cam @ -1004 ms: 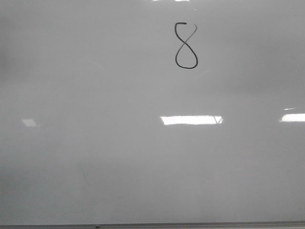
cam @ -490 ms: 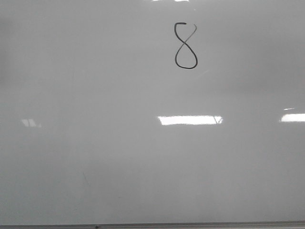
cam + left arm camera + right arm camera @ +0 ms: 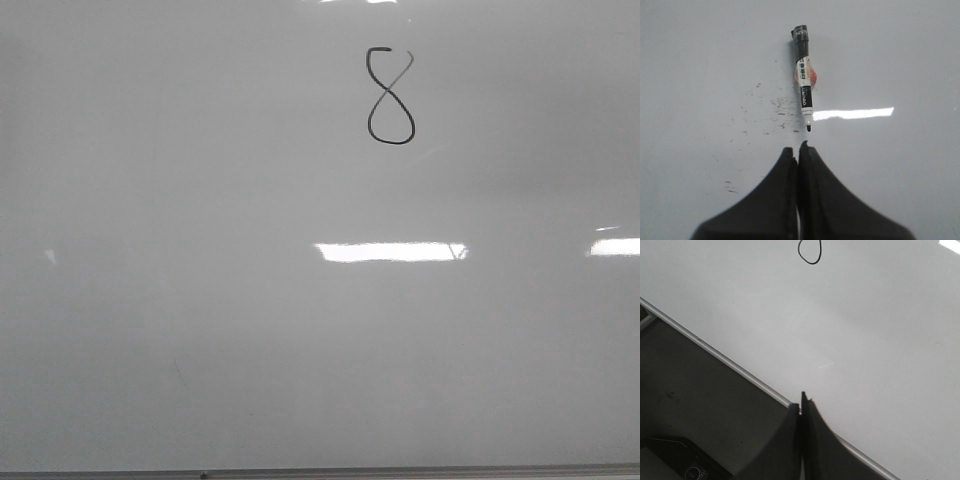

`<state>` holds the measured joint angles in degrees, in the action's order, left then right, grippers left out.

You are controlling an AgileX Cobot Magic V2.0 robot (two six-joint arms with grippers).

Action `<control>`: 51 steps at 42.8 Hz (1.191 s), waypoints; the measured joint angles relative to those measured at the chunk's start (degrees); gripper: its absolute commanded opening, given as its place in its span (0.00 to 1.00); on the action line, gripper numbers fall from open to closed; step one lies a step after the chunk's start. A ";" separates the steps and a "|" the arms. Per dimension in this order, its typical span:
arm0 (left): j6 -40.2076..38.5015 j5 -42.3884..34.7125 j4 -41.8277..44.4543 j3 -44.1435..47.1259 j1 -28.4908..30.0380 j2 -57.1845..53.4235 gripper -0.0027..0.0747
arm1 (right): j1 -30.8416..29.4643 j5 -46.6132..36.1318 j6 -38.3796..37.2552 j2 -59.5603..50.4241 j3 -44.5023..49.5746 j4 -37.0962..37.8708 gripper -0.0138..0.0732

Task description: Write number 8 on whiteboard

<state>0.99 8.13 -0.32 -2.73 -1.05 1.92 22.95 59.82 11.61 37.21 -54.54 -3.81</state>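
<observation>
We see both our left hand (image 3: 798, 146) and right hand (image 3: 801, 396) clenched empty; marker (image 3: 804, 75) lies loose on the whiteboard (image 3: 900, 60)

Light was even, soft and rather dim, greying the glossy whiteboard (image 3: 200, 300). Overhead lamps left bright rectangular glare bars (image 3: 390, 252) toward 3 o'clock of the front view. Corners darkened slightly; the black gripper (image 3: 798, 148) showed no surface detail.
</observation>
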 measured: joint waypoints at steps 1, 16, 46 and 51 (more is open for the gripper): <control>0.00 -0.60 -0.55 1.15 0.36 -0.48 0.01 | 0.00 0.00 0.00 0.00 0.00 0.00 0.08; 0.00 -6.03 -2.94 3.12 1.57 -2.29 0.01 | 0.00 0.00 0.00 0.00 0.00 0.00 0.08; 0.10 -6.03 -1.69 3.12 1.57 -2.29 0.01 | 0.00 0.00 0.00 0.00 0.00 0.00 0.08; 0.10 -6.03 -1.69 3.12 1.57 -2.29 0.01 | 0.00 0.00 0.00 0.00 0.00 0.00 0.08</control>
<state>1.09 2.10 -2.01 0.39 0.51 -0.37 22.95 59.82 11.61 37.21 -54.54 -3.81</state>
